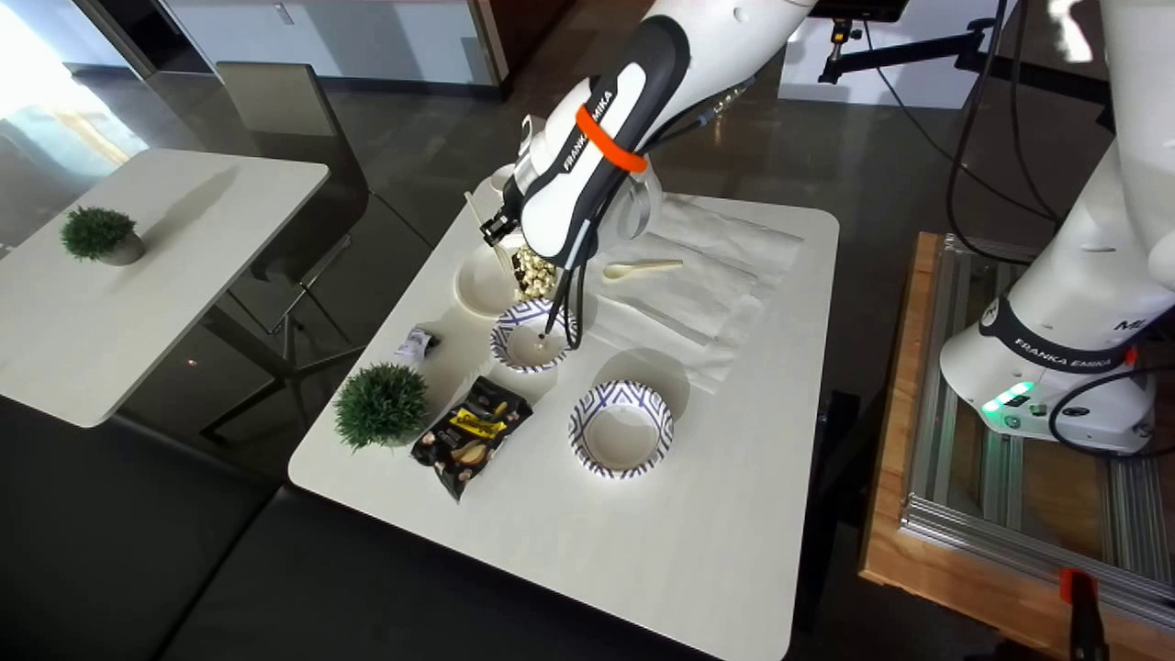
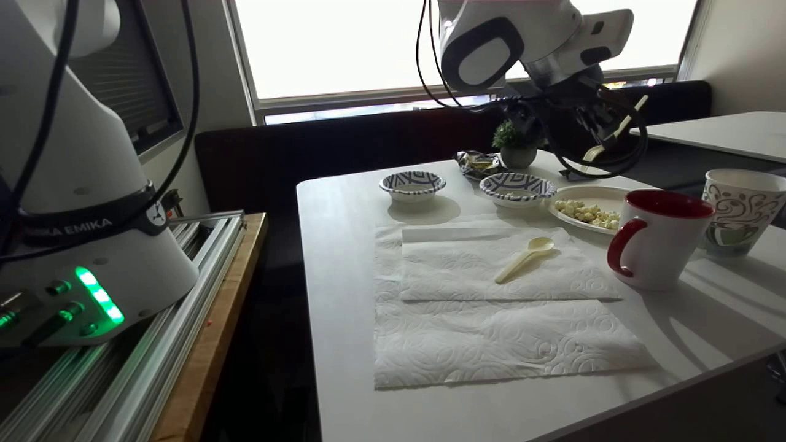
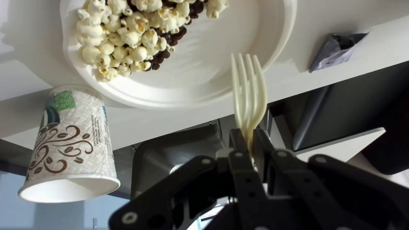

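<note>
My gripper (image 3: 251, 137) is shut on a pale yellow plastic fork (image 3: 249, 95). The fork's tines point away from the fingers, toward the white plate (image 3: 207, 57). In an exterior view the gripper (image 2: 597, 130) holds the fork (image 2: 593, 153) tilted, tines down, above the table. Popcorn (image 3: 124, 41) and dark chocolate chips (image 3: 172, 38) lie on one side of the plate; its other side is bare. In an exterior view the gripper (image 1: 496, 229) is near the plate (image 1: 479, 283) at the table's far edge. A patterned paper cup (image 3: 73, 137) stands beside the plate.
Two patterned bowls (image 1: 621, 436) (image 1: 528, 347) stand on the table. A spoon (image 2: 522, 263) lies on paper towels (image 2: 491, 325). A red-and-white mug (image 2: 663, 239) stands near the cup (image 2: 737, 212). A snack bag (image 1: 473, 436), potted plant (image 1: 381, 404) and small wrapper (image 3: 337, 52) are also there.
</note>
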{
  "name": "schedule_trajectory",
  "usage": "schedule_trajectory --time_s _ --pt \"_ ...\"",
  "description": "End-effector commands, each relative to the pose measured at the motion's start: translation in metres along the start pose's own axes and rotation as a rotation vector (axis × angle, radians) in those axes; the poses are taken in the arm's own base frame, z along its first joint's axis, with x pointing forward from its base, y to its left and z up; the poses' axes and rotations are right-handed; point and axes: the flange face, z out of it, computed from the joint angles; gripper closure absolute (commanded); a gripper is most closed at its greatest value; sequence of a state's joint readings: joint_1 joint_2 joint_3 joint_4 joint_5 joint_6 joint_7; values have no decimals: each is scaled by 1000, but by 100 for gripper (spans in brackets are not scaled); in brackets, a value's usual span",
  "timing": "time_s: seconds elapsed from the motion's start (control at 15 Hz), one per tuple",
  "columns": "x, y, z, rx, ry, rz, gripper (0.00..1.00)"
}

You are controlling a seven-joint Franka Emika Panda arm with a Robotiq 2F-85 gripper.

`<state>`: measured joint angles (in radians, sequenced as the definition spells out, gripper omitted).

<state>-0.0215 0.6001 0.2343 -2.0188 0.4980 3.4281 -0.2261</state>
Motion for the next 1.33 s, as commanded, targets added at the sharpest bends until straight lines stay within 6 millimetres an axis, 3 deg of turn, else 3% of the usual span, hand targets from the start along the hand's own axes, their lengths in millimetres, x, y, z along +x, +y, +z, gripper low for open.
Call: schedule_trajectory --time_s 0.0,0.33,1.27 --pt "1 0 25 -12 37 -26 97" --pt "-4 9 41 -54 24 -14 97" --pt "-13 -6 47 -91 -56 -6 97"
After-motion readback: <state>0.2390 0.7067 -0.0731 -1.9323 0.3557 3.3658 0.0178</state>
